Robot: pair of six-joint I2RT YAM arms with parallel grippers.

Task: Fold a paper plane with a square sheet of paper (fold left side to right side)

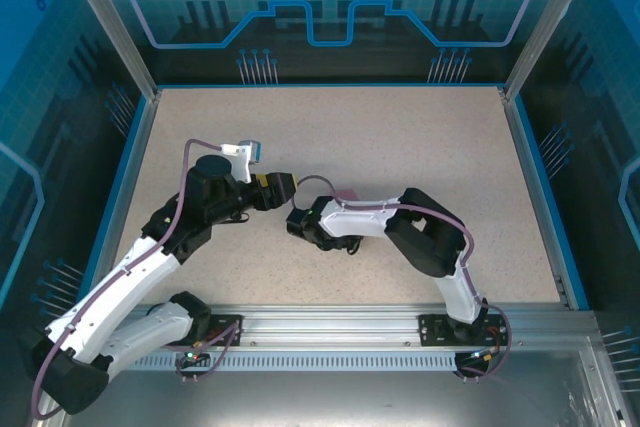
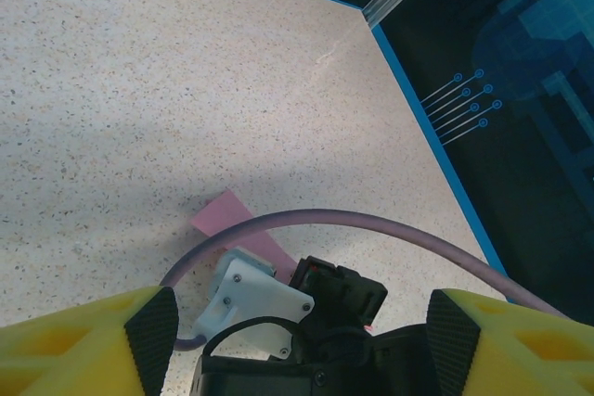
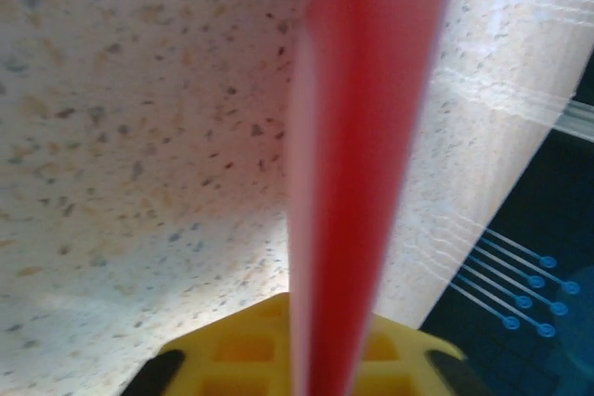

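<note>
left gripper low in frame; jaws wide apart, holding nothing; right arm's wrist sits between its fingers | right gripper mid-table, clamped on paper; paper runs edge-on, blurred, up frame centre | left wrist view: pink corner lies flat on table, lower centre, under purple cable

Tally:
- Arms: two, the left arm and the right arm.
- Grippers: two, the left gripper and the right gripper.
- Pink-red paper: one piece, edge-on ahead of the right gripper.
- Purple cables: two, one behind the left gripper and one behind the right.
- Speckled counter: one, beneath both grippers.
</note>
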